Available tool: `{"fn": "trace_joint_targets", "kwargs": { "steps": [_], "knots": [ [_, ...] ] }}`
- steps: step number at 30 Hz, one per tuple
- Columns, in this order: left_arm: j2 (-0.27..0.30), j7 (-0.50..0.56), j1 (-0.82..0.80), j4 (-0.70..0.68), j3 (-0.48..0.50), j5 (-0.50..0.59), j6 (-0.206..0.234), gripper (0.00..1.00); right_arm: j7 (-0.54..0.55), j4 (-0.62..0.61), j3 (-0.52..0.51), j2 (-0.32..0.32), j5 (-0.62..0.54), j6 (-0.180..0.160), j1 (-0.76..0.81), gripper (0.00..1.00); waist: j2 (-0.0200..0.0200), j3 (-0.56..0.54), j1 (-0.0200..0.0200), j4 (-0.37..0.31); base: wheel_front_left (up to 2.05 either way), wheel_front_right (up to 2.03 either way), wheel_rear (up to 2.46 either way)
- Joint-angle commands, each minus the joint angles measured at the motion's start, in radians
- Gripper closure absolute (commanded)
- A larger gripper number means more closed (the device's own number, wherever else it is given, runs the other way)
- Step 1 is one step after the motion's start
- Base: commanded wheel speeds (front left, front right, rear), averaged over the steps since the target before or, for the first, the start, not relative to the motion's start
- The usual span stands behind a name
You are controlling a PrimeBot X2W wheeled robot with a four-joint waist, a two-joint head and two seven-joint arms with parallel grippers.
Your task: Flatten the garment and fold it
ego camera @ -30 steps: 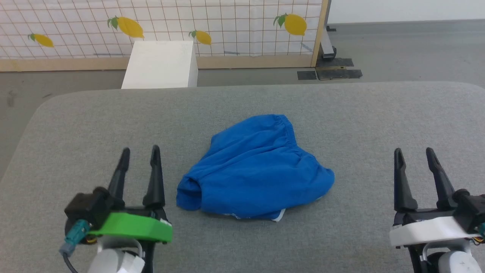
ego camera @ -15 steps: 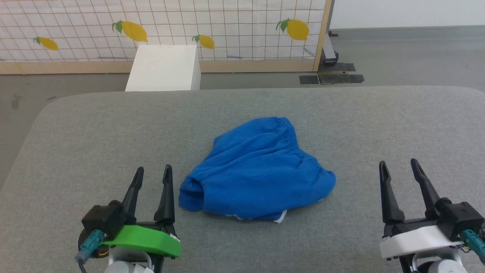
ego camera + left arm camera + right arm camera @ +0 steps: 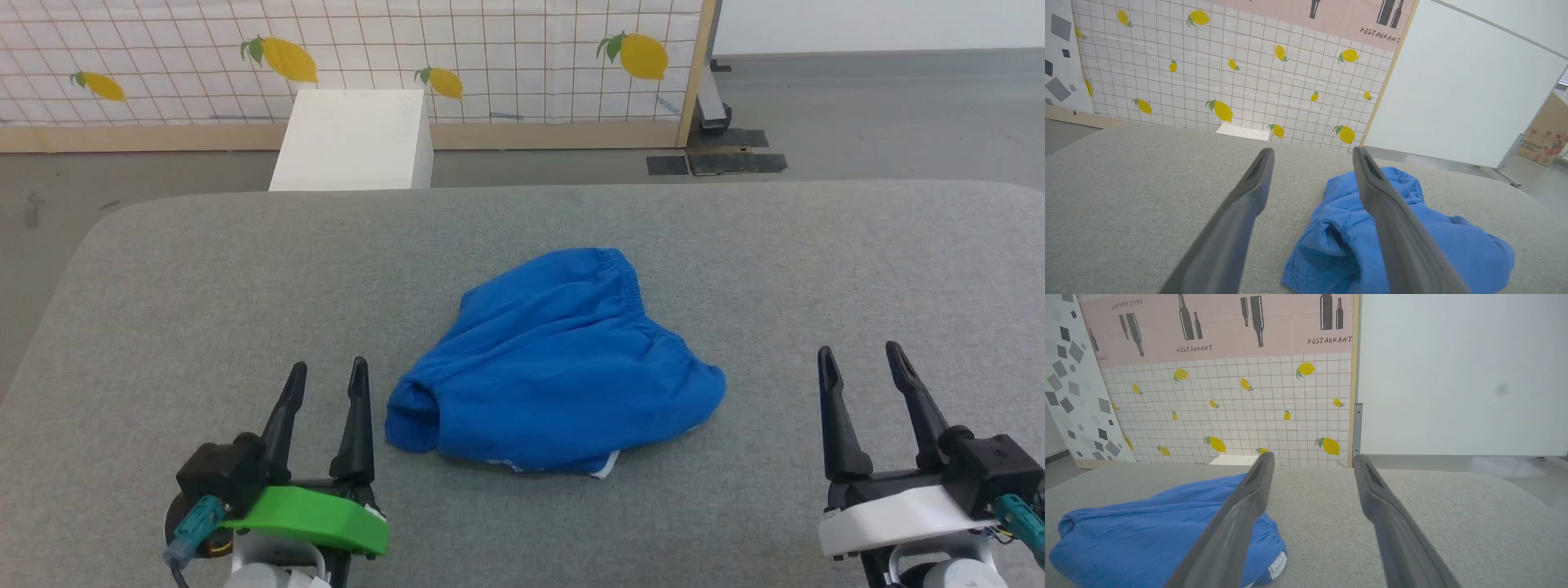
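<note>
clearly the flattening has not begun: the broad grey fabric-covered table (image 3: 163,286) carries the bright blue soft shorts (image 3: 555,367), bunched in a heap at its middle with the gathered elastic waistband toward the far side. the left gripper (image 3: 326,371) hovers just beside the heap's near-left corner and the right gripper (image 3: 859,353) well apart to its right, both spread wide and holding nothing. next, i judge, each must reach an edge and draw it outward. only a sliver of white trim (image 3: 604,467) peeks from beneath; any stripe or lettering is hidden
</note>
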Motion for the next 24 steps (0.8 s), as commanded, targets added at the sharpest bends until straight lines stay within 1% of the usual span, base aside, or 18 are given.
{"fn": "trace_joint_targets", "kwargs": {
  "steps": [1, 4, 7, 11, 14, 18, 21, 24],
  "knots": [
    [-0.005, -0.004, 0.002, 0.0, -0.002, 0.0, -0.007, 0.0, -0.004, -0.001, 0.001, 0.0, 0.007, -0.001, -0.005, 0.0, 0.0, 0.0, 0.0, 0.001, 0.0, 0.0, 0.0],
    [-0.005, -0.004, -0.002, -0.003, -0.004, -0.002, -0.007, 0.0, 0.0, 0.0, 0.004, 0.0, 0.01, -0.001, -0.021, 0.0, 0.0, 0.007, 0.0, 0.006, 0.0, 0.0, 0.0],
    [-0.005, -0.005, -0.012, -0.009, -0.005, -0.002, -0.007, 0.0, 0.02, 0.005, 0.033, 0.0, 0.007, -0.001, -0.081, 0.0, 0.0, 0.024, 0.0, 0.013, 0.0, 0.0, 0.0],
    [-0.005, -0.005, -0.037, -0.022, -0.007, -0.001, -0.007, 0.0, 0.11, 0.061, 0.104, 0.0, 0.004, -0.001, -0.223, 0.0, 0.0, 0.06, 0.0, 0.031, 0.0, 0.0, 0.0],
    [-0.005, -0.005, -0.063, -0.033, -0.01, -0.005, -0.007, 0.0, 0.258, 0.185, 0.147, 0.0, 0.006, -0.001, -0.341, 0.0, 0.0, 0.098, 0.0, 0.055, 0.0, 0.0, 0.0],
    [-0.005, -0.005, -0.091, -0.044, -0.019, -0.01, -0.007, 0.0, 0.477, 0.351, 0.165, 0.0, 0.014, -0.001, -0.47, 0.0, 0.0, 0.144, 0.0, 0.09, 0.0, 0.0, 0.0],
    [-0.005, -0.005, -0.106, -0.049, -0.021, -0.015, -0.007, 0.0, 0.613, 0.442, 0.17, 0.0, -0.005, -0.001, -0.538, 0.0, 0.0, 0.172, 0.0, 0.108, 0.0, 0.0, 0.0],
    [-0.005, -0.005, -0.115, -0.053, -0.024, -0.021, -0.007, 0.0, 0.756, 0.52, 0.179, 0.0, -0.051, -0.001, -0.585, 0.0, 0.0, 0.196, 0.0, 0.123, 0.0, 0.0, 0.0]
  ]
}}
